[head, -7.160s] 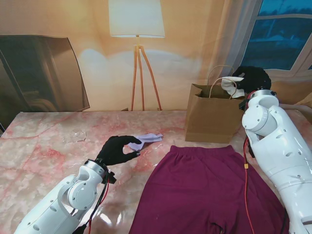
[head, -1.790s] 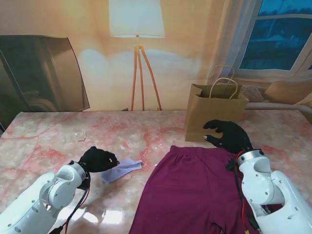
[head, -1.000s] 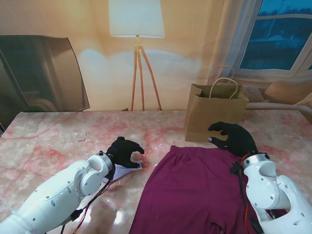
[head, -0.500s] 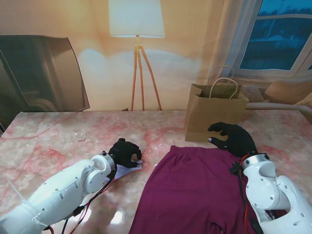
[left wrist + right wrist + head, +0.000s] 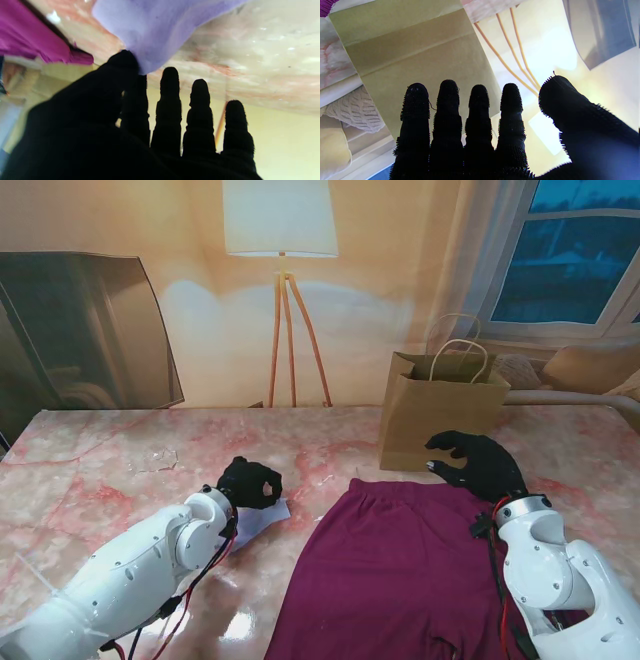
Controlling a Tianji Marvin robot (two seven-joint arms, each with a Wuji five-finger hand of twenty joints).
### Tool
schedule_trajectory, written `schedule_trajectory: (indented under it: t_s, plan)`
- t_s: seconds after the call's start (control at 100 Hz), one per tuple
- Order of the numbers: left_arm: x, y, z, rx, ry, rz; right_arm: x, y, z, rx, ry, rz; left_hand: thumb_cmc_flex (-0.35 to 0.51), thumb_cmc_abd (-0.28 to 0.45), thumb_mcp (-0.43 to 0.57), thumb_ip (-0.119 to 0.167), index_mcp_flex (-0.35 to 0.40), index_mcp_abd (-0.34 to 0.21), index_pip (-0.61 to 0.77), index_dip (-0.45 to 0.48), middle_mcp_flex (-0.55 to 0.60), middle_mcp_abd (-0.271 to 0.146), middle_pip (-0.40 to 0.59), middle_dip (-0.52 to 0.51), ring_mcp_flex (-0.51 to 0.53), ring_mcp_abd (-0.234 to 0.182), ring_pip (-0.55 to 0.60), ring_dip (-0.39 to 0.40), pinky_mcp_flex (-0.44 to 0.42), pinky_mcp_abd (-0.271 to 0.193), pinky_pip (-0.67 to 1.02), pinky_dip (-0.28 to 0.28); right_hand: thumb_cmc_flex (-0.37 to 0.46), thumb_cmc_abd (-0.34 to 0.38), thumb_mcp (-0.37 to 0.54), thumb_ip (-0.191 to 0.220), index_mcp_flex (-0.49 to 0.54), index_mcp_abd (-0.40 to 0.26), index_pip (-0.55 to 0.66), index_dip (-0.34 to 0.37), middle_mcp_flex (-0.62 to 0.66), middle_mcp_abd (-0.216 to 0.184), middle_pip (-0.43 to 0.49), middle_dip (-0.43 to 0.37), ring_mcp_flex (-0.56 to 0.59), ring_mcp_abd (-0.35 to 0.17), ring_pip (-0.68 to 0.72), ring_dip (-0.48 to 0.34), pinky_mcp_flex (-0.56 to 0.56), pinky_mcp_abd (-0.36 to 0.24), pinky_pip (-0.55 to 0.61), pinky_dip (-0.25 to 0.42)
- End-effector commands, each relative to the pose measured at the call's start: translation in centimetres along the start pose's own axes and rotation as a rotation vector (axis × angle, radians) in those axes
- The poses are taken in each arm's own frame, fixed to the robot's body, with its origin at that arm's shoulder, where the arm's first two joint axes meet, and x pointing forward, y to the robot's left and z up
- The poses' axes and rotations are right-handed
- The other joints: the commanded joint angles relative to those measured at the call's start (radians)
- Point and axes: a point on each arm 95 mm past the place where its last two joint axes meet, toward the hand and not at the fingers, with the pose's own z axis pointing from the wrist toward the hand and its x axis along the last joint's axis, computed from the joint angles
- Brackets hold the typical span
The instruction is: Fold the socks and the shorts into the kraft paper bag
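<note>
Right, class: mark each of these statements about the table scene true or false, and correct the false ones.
1. The left hand pinches the lilac sock between thumb and forefinger. True.
2. The right hand grips the shorts' waistband. False: it hovers open, fingers spread, over the shorts near the bag.
3. The kraft paper bag stands upright, farther from me than the shorts. True.
4. The shorts are already folded in half. False: they lie spread flat.
5. The sock lies on the right of the shorts. False: it is on their left.
</note>
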Motion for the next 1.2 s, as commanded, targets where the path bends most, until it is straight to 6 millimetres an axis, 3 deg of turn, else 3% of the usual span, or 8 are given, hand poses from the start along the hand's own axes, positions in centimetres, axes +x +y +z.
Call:
schedule_trajectory:
  t_s: [0.0, 0.3, 0.5, 0.76, 0.89, 1.12, 1.15, 1.19]
  plan:
    - [-0.3, 0.1, -0.2, -0.013, -0.015, 0.02, 0.1, -0.4, -0.2, 0.006, -0.003, 0.006, 0.01, 0.03, -0.014, -0.067, -0.029, 0.014, 0.058, 0.072, 0.041, -0.007, 0.025, 0.02, 0.033, -0.012, 0.033, 0.008, -0.002, -0.002, 0.024, 0.008, -0.042, 0.016, -0.013, 0.06, 0.011, -0.009, -0.022, 0.004, 0.016, -0.004, 0.017, -0.001, 0.006, -0.001, 0.01, 0.021, -0.005, -0.017, 0.036, -0.005]
    - [-2.3, -0.5, -1.7, -0.027, -0.16, -0.142, 0.3, -0.8, -0.1, 0.014, 0.0, 0.014, 0.121, 0.185, -0.198, -0.062, -0.227, 0.06, 0.076, 0.285, 0.154, 0.044, 0.013, -0.009, 0.135, 0.016, 0.116, 0.035, 0.011, 0.014, 0.065, 0.028, -0.041, 0.024, -0.018, 0.06, 0.013, -0.01, -0.021, 0.004, 0.021, -0.004, 0.019, 0.0, 0.009, 0.0, 0.012, 0.023, -0.004, -0.016, 0.039, -0.003]
    - [-3.4, -0.5, -2.4, 0.0, -0.209, -0.273, 0.5, -0.8, 0.1, 0.017, 0.006, 0.015, 0.126, 0.126, -0.137, -0.058, -0.21, 0.047, 0.086, 0.255, 0.177, 0.011, 0.018, 0.077, 0.14, -0.005, 0.116, 0.029, -0.006, 0.024, 0.042, 0.008, -0.042, 0.029, -0.02, 0.061, 0.011, -0.01, -0.021, 0.004, 0.022, -0.005, 0.02, 0.0, 0.011, 0.002, 0.013, 0.024, -0.003, -0.017, 0.04, -0.003]
    - [-4.6, -0.6, -3.1, 0.035, -0.216, -0.436, 0.6, -1.0, 0.3, 0.024, 0.014, 0.015, 0.206, 0.199, -0.269, -0.035, -0.224, -0.155, 0.005, 0.377, 0.067, -0.05, -0.024, 0.255, -0.028, -0.004, 0.012, -0.004, -0.095, -0.008, -0.119, -0.001, -0.044, 0.035, -0.025, 0.061, 0.011, -0.011, -0.022, 0.003, 0.023, -0.004, 0.019, 0.0, 0.01, 0.002, 0.013, 0.024, -0.002, -0.018, 0.042, -0.004]
    - [-5.3, -0.9, -3.9, 0.067, -0.227, -0.462, 0.7, -1.0, 0.4, 0.026, 0.017, 0.017, 0.187, 0.185, -0.259, -0.033, -0.188, -0.222, -0.044, 0.411, -0.065, -0.024, -0.001, 0.069, -0.124, -0.009, -0.039, -0.031, -0.118, -0.037, -0.232, -0.006, -0.042, 0.037, -0.025, 0.062, 0.011, -0.012, -0.022, 0.003, 0.024, -0.005, 0.019, 0.0, 0.011, 0.002, 0.013, 0.024, -0.002, -0.018, 0.042, -0.004]
    - [-6.8, -0.8, -6.1, 0.083, -0.216, -0.543, 0.9, -1.2, 0.6, 0.027, 0.027, 0.02, 0.159, 0.141, -0.194, -0.041, -0.124, -0.265, -0.076, 0.39, -0.187, -0.019, -0.04, 0.01, -0.265, -0.032, -0.091, -0.065, -0.138, -0.096, -0.47, -0.007, -0.043, 0.039, -0.027, 0.062, 0.01, -0.014, -0.023, 0.003, 0.023, -0.003, 0.018, -0.001, 0.009, 0.003, 0.013, 0.024, -0.003, -0.018, 0.041, -0.005]
    - [-7.0, -0.7, -6.5, 0.083, -0.216, -0.544, 1.0, -1.2, 0.6, 0.027, 0.028, 0.021, 0.145, 0.131, -0.168, -0.05, -0.116, -0.268, -0.081, 0.385, -0.191, -0.019, -0.041, 0.004, -0.269, -0.032, -0.091, -0.069, -0.136, -0.097, -0.504, 0.052, -0.043, 0.04, -0.027, 0.062, 0.009, -0.015, -0.023, 0.003, 0.023, -0.004, 0.018, 0.0, 0.009, 0.002, 0.013, 0.024, -0.003, -0.018, 0.041, -0.005]
    - [-7.3, -0.6, -7.0, 0.081, -0.212, -0.544, 1.0, -1.3, 0.7, 0.028, 0.031, 0.022, 0.14, 0.126, -0.161, -0.051, -0.108, -0.27, -0.083, 0.38, -0.194, -0.02, -0.043, 0.001, -0.275, -0.033, -0.093, -0.071, -0.137, -0.099, -0.518, 0.071, -0.043, 0.04, -0.028, 0.062, 0.009, -0.016, -0.023, 0.003, 0.023, -0.004, 0.018, -0.001, 0.008, 0.002, 0.013, 0.024, -0.003, -0.018, 0.041, -0.005]
